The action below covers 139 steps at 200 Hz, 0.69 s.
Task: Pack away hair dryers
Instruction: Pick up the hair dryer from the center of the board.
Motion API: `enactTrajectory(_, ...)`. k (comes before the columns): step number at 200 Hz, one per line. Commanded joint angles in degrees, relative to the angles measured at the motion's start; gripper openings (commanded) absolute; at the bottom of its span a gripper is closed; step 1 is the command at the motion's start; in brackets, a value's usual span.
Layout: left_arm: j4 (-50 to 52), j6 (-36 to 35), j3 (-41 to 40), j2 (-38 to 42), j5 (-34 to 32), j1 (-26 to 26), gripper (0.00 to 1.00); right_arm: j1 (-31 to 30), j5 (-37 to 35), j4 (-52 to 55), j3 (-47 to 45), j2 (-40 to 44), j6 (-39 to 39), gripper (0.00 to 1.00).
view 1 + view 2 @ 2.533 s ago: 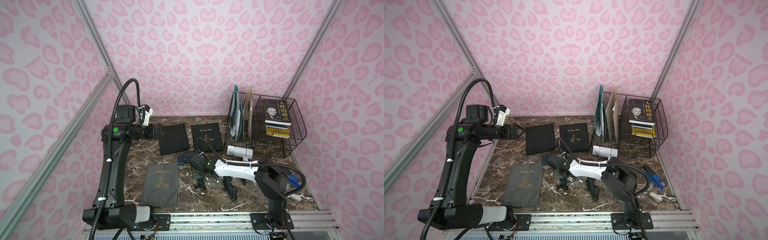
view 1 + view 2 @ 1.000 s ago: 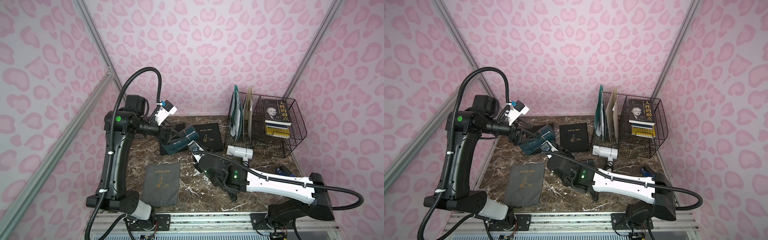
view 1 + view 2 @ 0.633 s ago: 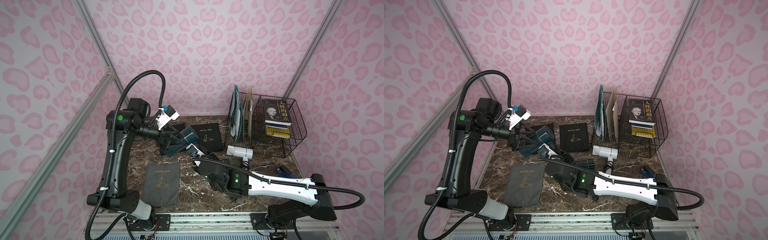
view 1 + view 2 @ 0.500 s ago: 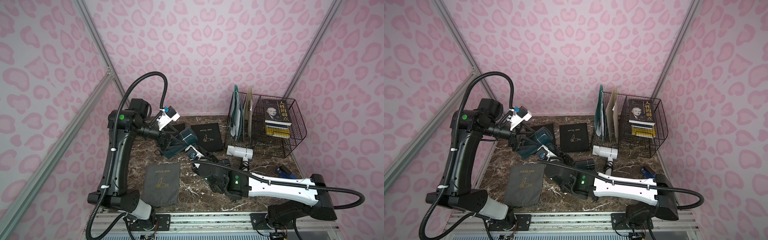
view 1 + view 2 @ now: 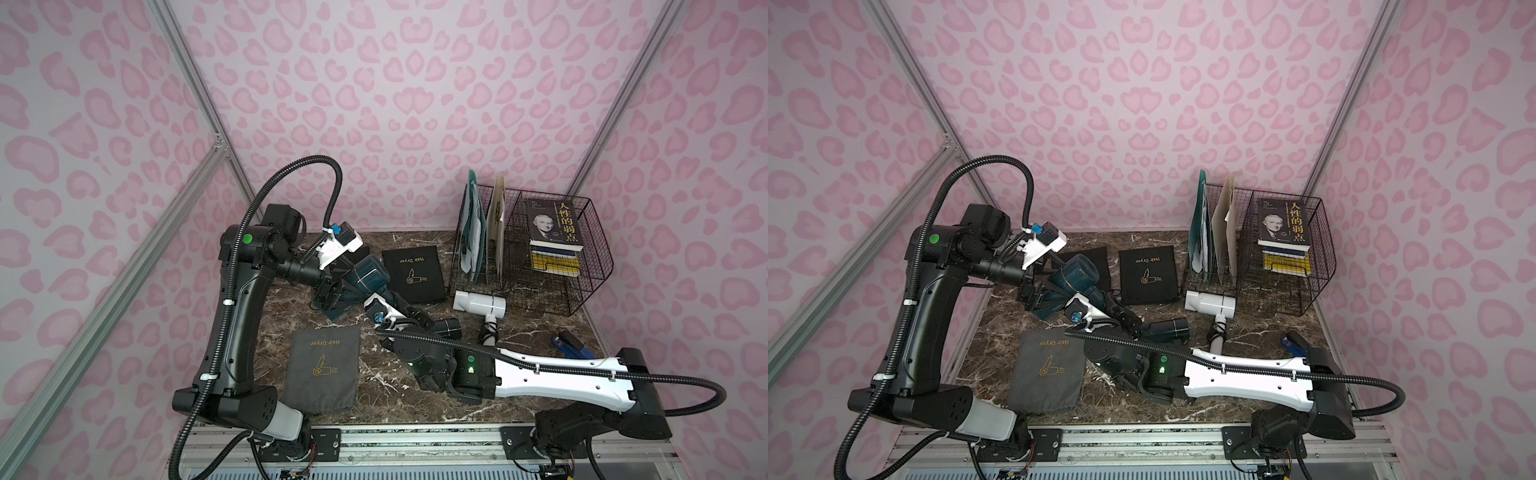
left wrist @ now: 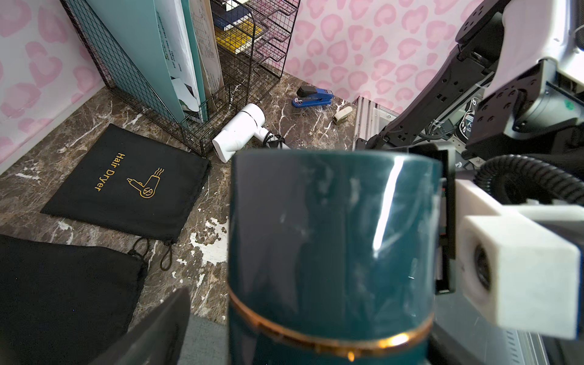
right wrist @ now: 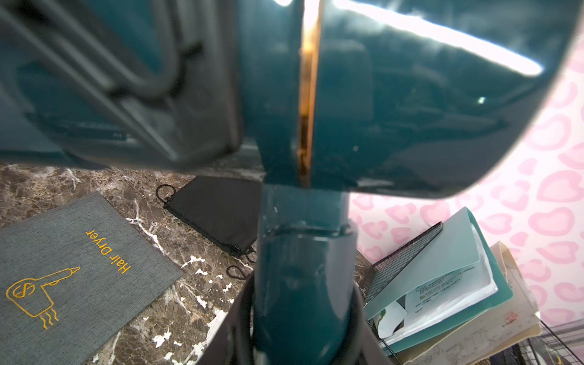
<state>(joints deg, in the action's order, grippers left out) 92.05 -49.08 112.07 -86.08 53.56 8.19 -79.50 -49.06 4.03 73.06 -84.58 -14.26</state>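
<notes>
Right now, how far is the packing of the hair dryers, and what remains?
Done: nothing yet; the grey pouch and the printed black pouch lie flat.
In hand: the right end effector grips one teal dryer by its handle, raised; the left end effector is at its barrel, grip unclear.
Remaining: that dryer, the white dryer by the wire rack, and a dark dryer beside the right arm.

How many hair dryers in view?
3: a teal one held up by the right gripper, a dark one lying beside the right arm, a white one by the wire rack.
</notes>
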Motion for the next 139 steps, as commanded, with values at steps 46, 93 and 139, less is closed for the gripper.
enactTrajectory(46,12.79,-1.29,-2.83,0.92,-0.52,1.58,0.8,-0.69,-2.79,-5.35,0.6,-1.31,-1.93,0.0)
enactTrajectory(93,12.75,-0.76,-3.4,0.97,-0.86,1.79,0.11,-0.71,-3.0,-4.86,0.6,-1.18,-1.31,0.21)
enactTrajectory(139,12.8,-0.17,-2.06,0.74,-0.19,1.73,0.02,-0.65,-1.75,-0.22,1.39,-0.92,2.06,0.64)
